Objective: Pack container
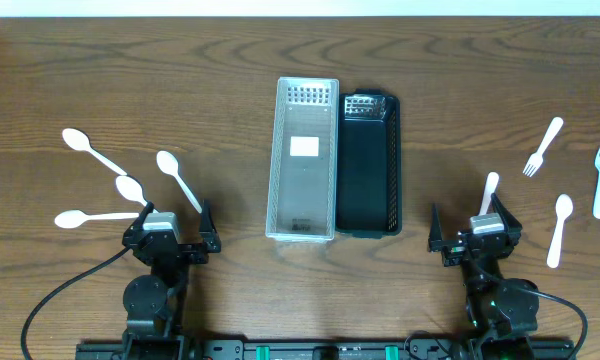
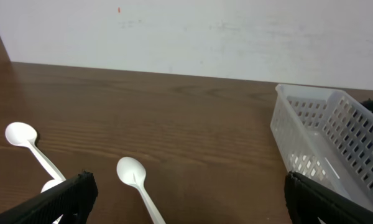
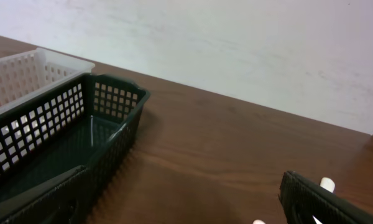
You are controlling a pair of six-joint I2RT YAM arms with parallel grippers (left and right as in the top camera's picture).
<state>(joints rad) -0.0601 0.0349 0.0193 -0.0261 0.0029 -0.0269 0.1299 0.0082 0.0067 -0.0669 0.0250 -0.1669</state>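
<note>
The left gripper is seen with its jaws spread wide and nothing held between them; it is stationed near the table's front edge, just beside four white spoons. The right gripper is likewise fully spread and grips nothing, with a white utensil handle lying just ahead of it. A clear basket and a black basket are set side by side, touching, at the table's middle. Only a white label is seen in the clear one; the black one shows bare floor. Two forks and a spoon are scattered at the right.
</note>
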